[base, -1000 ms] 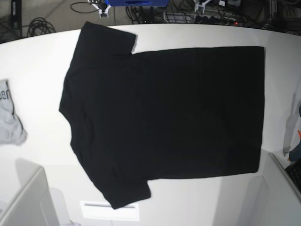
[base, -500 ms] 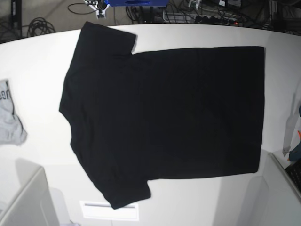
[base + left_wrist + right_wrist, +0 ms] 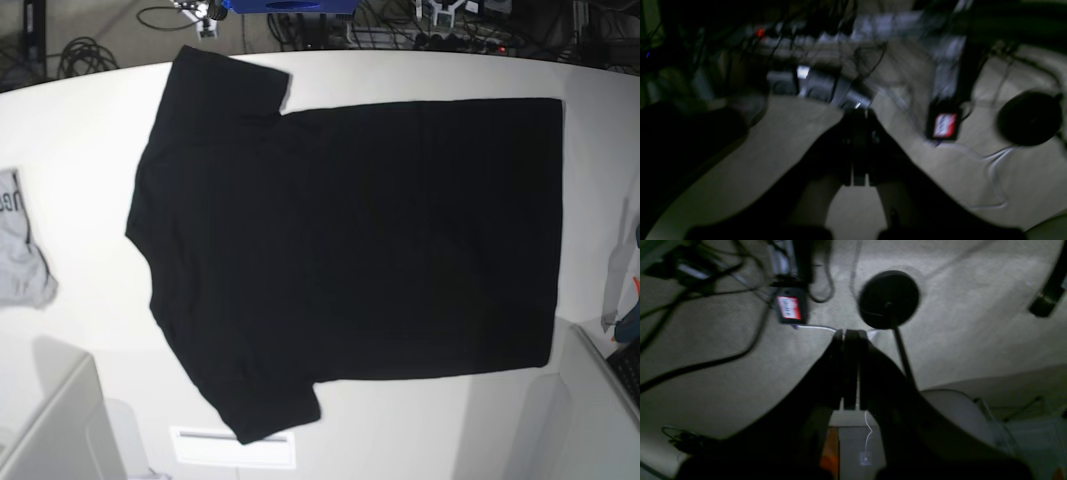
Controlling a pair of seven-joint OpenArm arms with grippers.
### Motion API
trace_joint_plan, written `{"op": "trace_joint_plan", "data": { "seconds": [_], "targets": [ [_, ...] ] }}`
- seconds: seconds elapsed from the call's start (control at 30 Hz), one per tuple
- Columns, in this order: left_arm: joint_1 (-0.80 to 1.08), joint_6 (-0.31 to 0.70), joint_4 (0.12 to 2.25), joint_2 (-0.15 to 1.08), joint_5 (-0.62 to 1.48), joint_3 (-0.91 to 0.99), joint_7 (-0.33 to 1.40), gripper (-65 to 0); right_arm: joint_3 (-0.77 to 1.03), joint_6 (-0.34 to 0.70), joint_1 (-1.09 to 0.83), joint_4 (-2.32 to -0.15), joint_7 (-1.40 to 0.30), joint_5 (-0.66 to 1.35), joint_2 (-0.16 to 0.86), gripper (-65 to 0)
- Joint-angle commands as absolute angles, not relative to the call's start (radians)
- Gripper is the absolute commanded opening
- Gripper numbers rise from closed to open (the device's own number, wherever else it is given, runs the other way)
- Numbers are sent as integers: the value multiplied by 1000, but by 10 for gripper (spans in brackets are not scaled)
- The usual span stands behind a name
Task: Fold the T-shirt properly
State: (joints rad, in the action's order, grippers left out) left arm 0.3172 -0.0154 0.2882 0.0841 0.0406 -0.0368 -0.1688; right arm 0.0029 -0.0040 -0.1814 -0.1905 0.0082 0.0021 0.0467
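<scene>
So the big white round-edged desk (image 3: 90,120) takes up nearly the whole base view, and the large black short-sleeved cloth T-shirt (image 3: 350,240) lies spread flat across the middle of it, plain side up. Collar and sleeves point to the left of that view, the hem runs down the right. One sleeve reaches toward the far edge, the other toward the near edge. It's not folded at all yet, so I'd say the task is right at the start.

For doing the first fold well: I'd grab the near long edge at two spots, one by the sleeve and one by the hem, lift both evenly and lay them over parallel to the far edge. Pinching only the top layer would let it skew, so take both layers. Tuck the sleeves in before halving it.

Smaller stuff: a small crumpled grey garment with dark lettering (image 3: 20,255) sits at the left edge, well apart from the shirt.

No containers that I can make out, nothing holding anything.

Both arms are off the desk, wrist cameras looking at the carpeted floor and cables. The left fingers (image 3: 856,116) are pressed together with nothing in them, same for the right fingers (image 3: 849,335).
</scene>
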Motion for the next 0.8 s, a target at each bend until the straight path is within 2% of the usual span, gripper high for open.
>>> {"op": "trace_joint_plan", "data": {
  "seconds": [0.0, 0.2, 0.37, 0.57, 0.67, 0.77],
  "targets": [
    [349, -8, 291, 79, 44, -47, -170, -650, 5, -5, -203, -196, 2, 10, 47, -650],
    [504, -5, 510, 111, 50, -45, -171, -650, 94, -5, -358, -410, -30, 10, 53, -650],
    [694, -5, 796, 119, 51, -31, -177, -650, 222, -5, -504, -723, -179, 10, 48, -650],
    [928, -5, 1158, 110, 51, 117, -177, -650, 338, -5, -680, -1116, -272, 10, 18, -650],
    [1009, -5, 1339, 114, 56, 151, -179, -650, 403, -5, -717, -1270, -300, 10, -2, -650],
    [1086, -4, 1511, 131, 147, 163, -179, -650, 478, -5, -725, -1412, -349, 10, -13, -650]
  ]
}}
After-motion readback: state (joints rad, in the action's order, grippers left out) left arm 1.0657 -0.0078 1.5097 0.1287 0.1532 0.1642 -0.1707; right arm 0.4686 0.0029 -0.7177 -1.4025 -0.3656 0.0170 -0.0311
